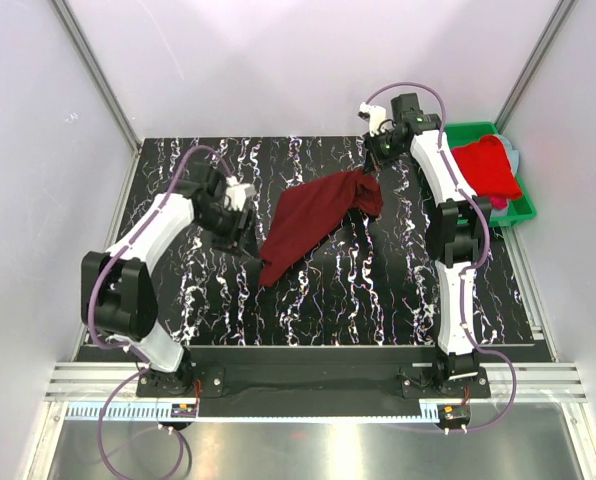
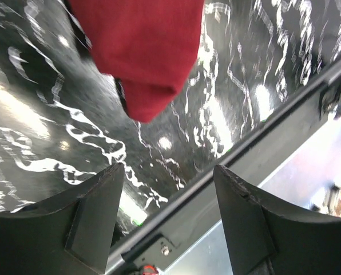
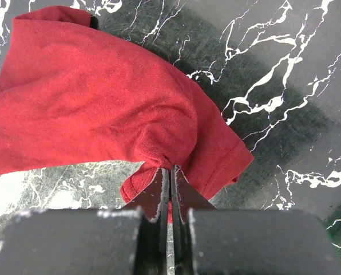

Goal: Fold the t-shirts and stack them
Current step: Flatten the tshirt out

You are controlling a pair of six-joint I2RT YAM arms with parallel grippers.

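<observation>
- The table (image 1: 378,300) has a black top veined with white like marble. It sits inside a booth of pale, plain walls (image 1: 278,60), with slanting metal posts (image 1: 93,70) at the far corners.
- A silver rail (image 1: 308,380) runs along the near edge, where both arm bases are bolted.
- At the far right corner stands a green bin (image 1: 526,208). A bright red t-shirt (image 1: 488,165) is heaped over its rim, and a bit of pink cloth (image 1: 500,204) shows below it.
- The dark maroon t-shirt (image 1: 313,215) lies crumpled on the table a little beyond the middle, in a long slanting shape. Its upper end is far and to the right, its lower end nearer and to the left.
- The right gripper (image 1: 369,180) is at that upper right end. In the right wrist view its fingers (image 3: 159,195) are pressed together on a pinch of the maroon cloth, by a sleeve, and the rest of the shirt spreads away from them across the table.
- The left gripper (image 1: 241,236) hangs just left of the shirt's lower end and does not touch it. In the left wrist view its fingers (image 2: 96,206) stand spread with nothing between them — only the table and its near edge — and a rounded fold of the shirt lies beyond the tips.
</observation>
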